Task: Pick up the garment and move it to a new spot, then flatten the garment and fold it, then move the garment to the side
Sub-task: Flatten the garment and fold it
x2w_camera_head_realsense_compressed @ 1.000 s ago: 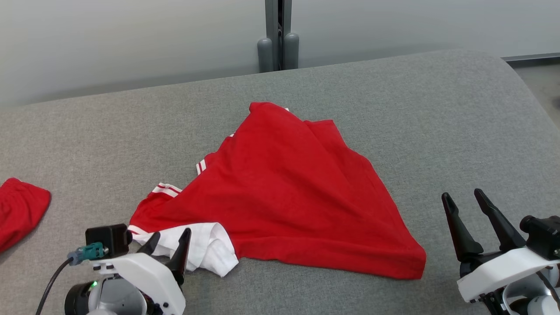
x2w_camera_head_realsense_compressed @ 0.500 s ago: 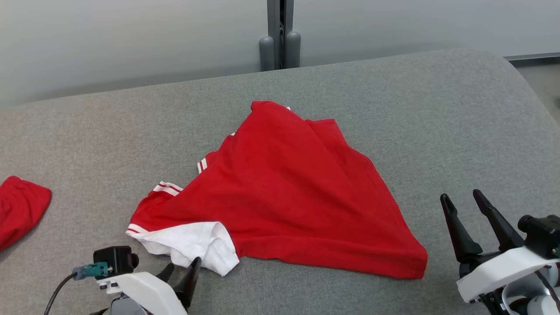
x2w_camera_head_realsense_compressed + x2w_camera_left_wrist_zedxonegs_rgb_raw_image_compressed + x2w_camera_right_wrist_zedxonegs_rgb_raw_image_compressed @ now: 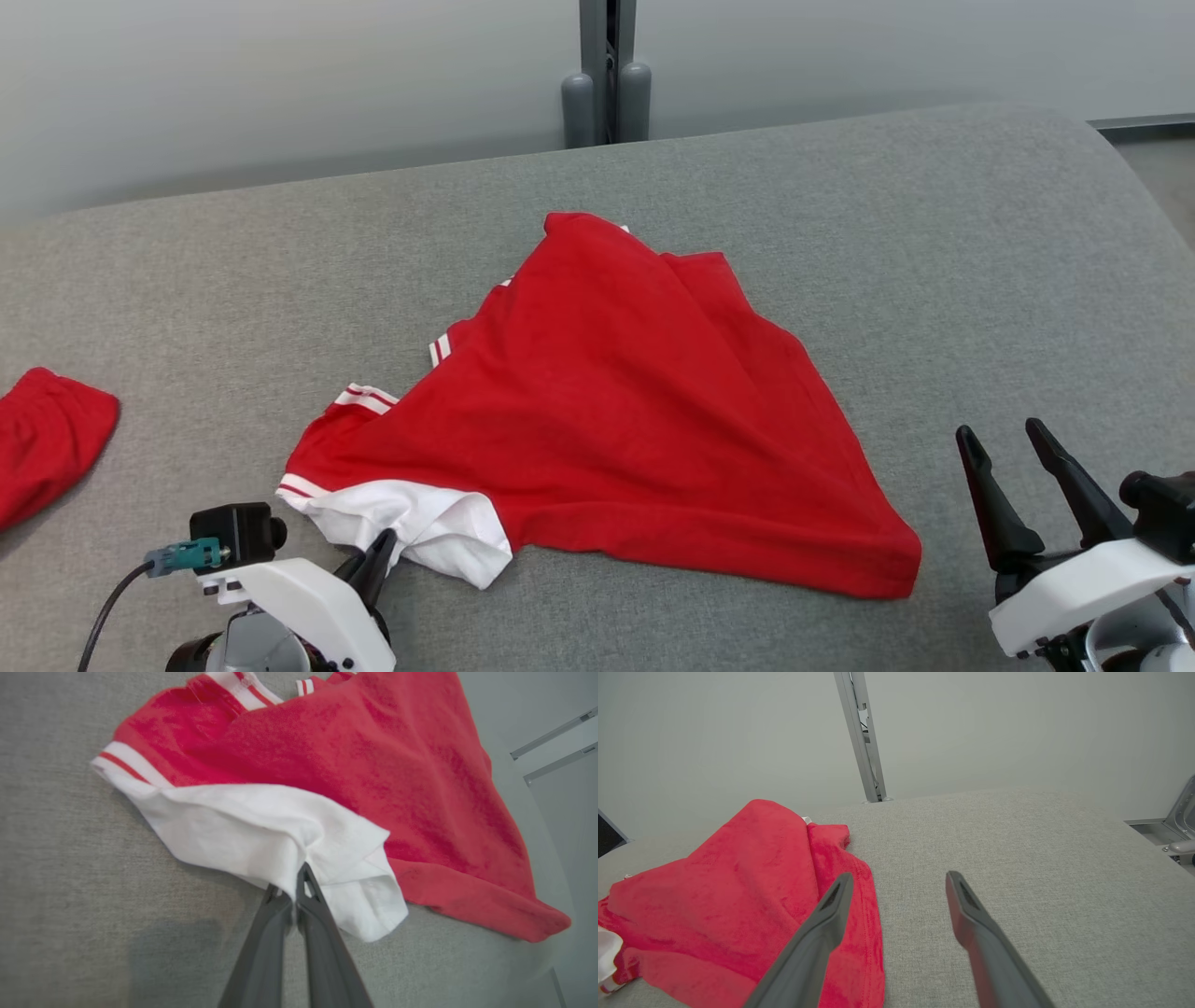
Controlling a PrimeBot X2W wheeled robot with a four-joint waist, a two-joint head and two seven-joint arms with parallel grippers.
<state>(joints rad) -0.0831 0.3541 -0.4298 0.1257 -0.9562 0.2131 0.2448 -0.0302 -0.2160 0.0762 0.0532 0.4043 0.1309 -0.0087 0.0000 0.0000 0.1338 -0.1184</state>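
Newly closed, left pincer (image 3: 293, 883) grips the garment (image 3: 635, 420) by its white fold; right pincer (image 3: 1001, 431) gapes; red cloth (image 3: 47, 448) lies left.

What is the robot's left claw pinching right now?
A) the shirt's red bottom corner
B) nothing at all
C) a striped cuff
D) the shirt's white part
D: the left claw is shut on the white part of the shirt, which bunches at its tips.

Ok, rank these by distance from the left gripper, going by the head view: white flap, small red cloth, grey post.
1. white flap, pinched in the left gripper.
2. small red cloth, far left.
3. grey post, beyond the far edge.
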